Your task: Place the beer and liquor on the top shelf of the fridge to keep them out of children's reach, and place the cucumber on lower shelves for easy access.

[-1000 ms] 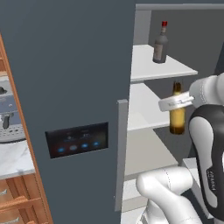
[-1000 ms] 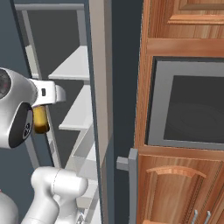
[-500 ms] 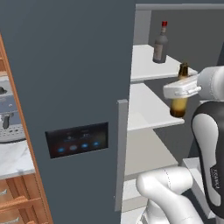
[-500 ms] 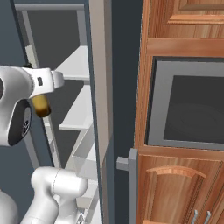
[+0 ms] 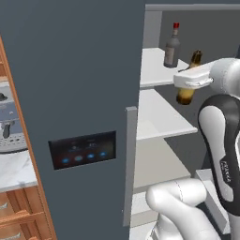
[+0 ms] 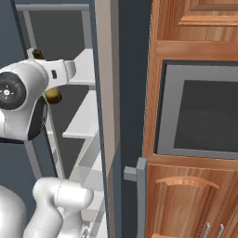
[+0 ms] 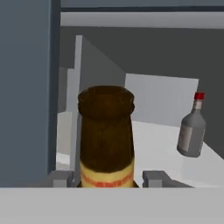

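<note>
"Where's the arm?"

"Raised high from its base, elbow bent, the white forearm reaching level into the open fridge (image 5: 84, 70). The round dark-faced wrist joint shows in the right base view."

"And the gripper (image 5: 190, 80)?"

"Turned sideways, fingers (image 7: 151, 177) clamped either side of the beer (image 5: 188, 79), gripping it around the upper part. The bottle stands upright in the grasp, held clear of the shelves, neck tilted slightly."

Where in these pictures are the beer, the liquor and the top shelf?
beer (image 7: 106, 140): hand view, brown neck.
liquor (image 5: 171, 49): left base view, grey body.
top shelf (image 5: 152, 70): left base view, white board.
</note>
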